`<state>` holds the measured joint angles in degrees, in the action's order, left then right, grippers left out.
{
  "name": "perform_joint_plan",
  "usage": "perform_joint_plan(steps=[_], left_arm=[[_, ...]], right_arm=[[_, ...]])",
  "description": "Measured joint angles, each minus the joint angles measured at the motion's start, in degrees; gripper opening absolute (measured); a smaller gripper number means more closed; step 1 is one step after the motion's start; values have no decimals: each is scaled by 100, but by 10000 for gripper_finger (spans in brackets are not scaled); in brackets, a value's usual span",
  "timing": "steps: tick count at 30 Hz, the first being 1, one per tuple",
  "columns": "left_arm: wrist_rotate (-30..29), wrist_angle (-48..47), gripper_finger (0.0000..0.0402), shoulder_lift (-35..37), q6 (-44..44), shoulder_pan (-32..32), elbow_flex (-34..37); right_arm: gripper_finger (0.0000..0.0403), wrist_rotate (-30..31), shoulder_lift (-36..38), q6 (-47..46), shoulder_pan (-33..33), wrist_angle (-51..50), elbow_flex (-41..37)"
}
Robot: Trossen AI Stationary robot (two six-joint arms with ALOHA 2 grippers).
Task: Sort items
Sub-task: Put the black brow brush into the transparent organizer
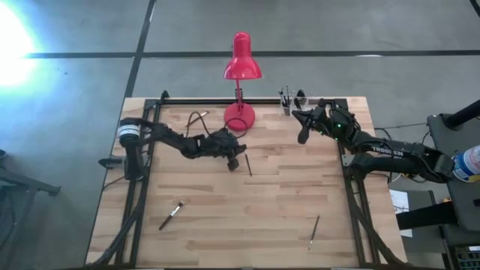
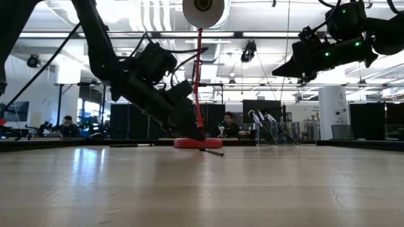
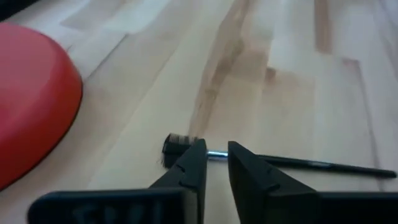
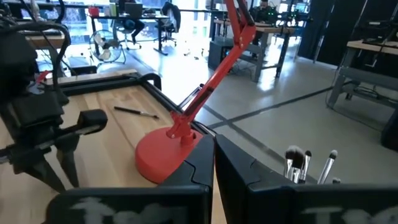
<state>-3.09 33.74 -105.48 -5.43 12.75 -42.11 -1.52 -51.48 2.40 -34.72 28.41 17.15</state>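
A dark-handled brush [image 3: 311, 164] lies flat on the wooden table just in front of the red lamp's base [image 3: 31, 99], its bristle head [image 3: 176, 146] toward the base. My left gripper [image 3: 217, 163] slants down onto it, open by a narrow gap, and the silvery ferrule [image 3: 216, 155] shows in that gap. The high view shows this gripper [image 1: 234, 160] at mid-table beside the brush [image 1: 248, 166]. My right gripper [image 4: 214, 155] is shut and holds nothing. It hovers above the far right corner [image 1: 303, 135], beside a clear holder [image 1: 286, 101] with brushes standing in it [image 4: 305, 163]. My left gripper has its fingertips [image 3: 194, 158] over the brush where ferrule meets handle, coming slanting down from the table's left, with the brush lying across the two fingers. The brush rests flat on the table. Whether the fingertips touch it I cannot tell.
The red desk lamp [image 1: 241, 67] stands at the far middle of the table. Loose brushes lie near the front left [image 1: 171, 215], near the front right [image 1: 313, 232] and at the far left [image 4: 138, 112]. Dark frame rails run along both table sides.
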Motion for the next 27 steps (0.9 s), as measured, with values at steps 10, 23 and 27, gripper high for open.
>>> perform_joint_plan(steps=[10,23,27], left_arm=[[-436,-29,85,-366,129,-7,-176],[-731,117,53,-810,550,-29,-417],[-733,98,8,-774,560,-42,-395]], right_arm=[[8,0,0,2,-2,1,-24],[9,-5,-2,13,62,12,-33],[9,-6,-2,9,65,12,-33]])
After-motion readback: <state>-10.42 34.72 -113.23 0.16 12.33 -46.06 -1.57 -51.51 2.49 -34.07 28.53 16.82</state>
